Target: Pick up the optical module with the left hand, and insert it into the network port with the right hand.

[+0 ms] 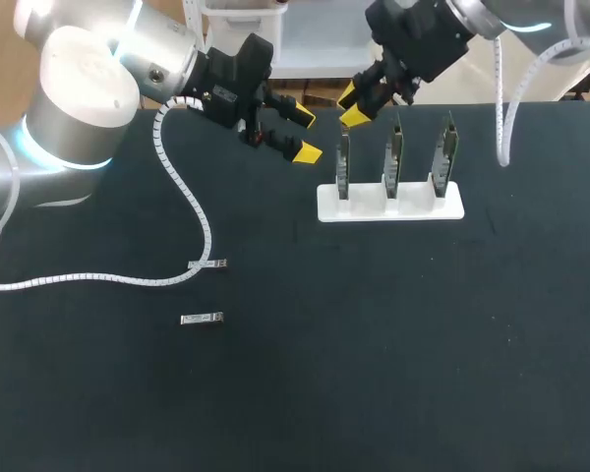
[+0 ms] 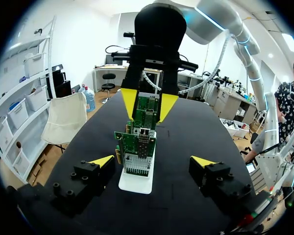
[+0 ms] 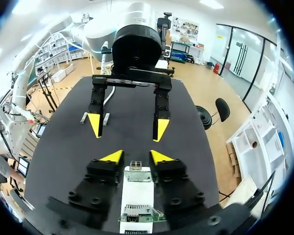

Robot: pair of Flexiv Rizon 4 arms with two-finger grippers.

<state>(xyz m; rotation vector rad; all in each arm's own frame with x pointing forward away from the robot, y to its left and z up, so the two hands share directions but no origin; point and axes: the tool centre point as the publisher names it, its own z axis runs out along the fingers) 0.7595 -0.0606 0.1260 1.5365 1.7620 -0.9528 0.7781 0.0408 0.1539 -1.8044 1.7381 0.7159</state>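
Observation:
Two small silver optical modules [image 1: 208, 264] [image 1: 202, 318] lie on the black table at the left. In the right wrist view the same modules [image 3: 83, 117] [image 3: 106, 119] show beyond the left gripper. A white stand [image 1: 423, 208] holds three upright green network cards. My left gripper [image 1: 305, 135] hangs open and empty, left of the stand and well above the modules. My right gripper [image 1: 351, 106] is over the leftmost card [image 1: 342, 162]. Its fingers [image 3: 159, 156] flank a small metal module [image 3: 135, 165] seated in that card's top edge, with a narrow gap on each side.
A white spiral cable [image 1: 182, 197] runs from the left arm down across the table past the upper module. In the left wrist view the stand [image 2: 135, 182] lies straight ahead between the open fingers of my left gripper [image 2: 152, 161].

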